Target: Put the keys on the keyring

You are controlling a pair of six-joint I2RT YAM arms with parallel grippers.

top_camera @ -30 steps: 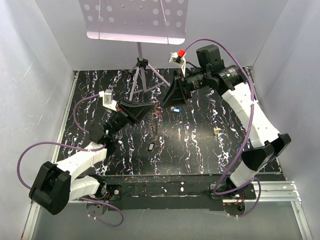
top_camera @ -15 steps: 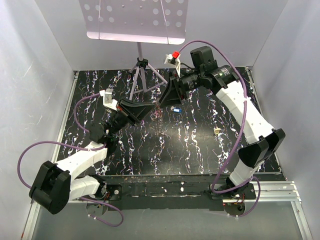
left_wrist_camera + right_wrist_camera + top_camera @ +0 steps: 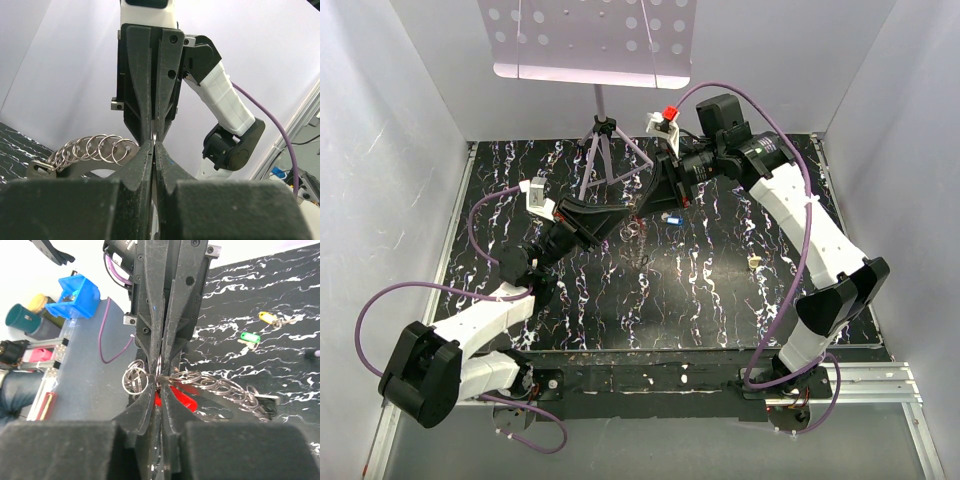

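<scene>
Just left of the music stand's tripod [image 3: 604, 150] and nearer the camera, the left gripper [image 3: 617, 217] reaches in over the black marbled table [image 3: 720, 300]. Its fingers are pressed together, and the left wrist view shows a thin sliver of metal nipped between the tips. That metal belongs to the keyring [image 3: 634, 228], which hangs off the table in front of the tripod, directly between the two grippers. Its rim carries a run of small silvery rings that loop away to one side.

To the right of the tripod, the right gripper [image 3: 650, 200] meets the left one tip to tip. Its fingers are closed down on the same ring. In the right wrist view a red key [image 3: 180, 397] shows just behind those fingertips, among the small rings. Whether it is threaded on cannot be told.

Further right of the tripod, a blue key [image 3: 672, 217] lies on the table, just beside the right gripper. A cream key [image 3: 754, 262] lies well apart from the tripod, toward the table's right side. The right wrist view also shows a green key [image 3: 248, 337] and a yellow key [image 3: 267, 316] lying near each other on the table.
</scene>
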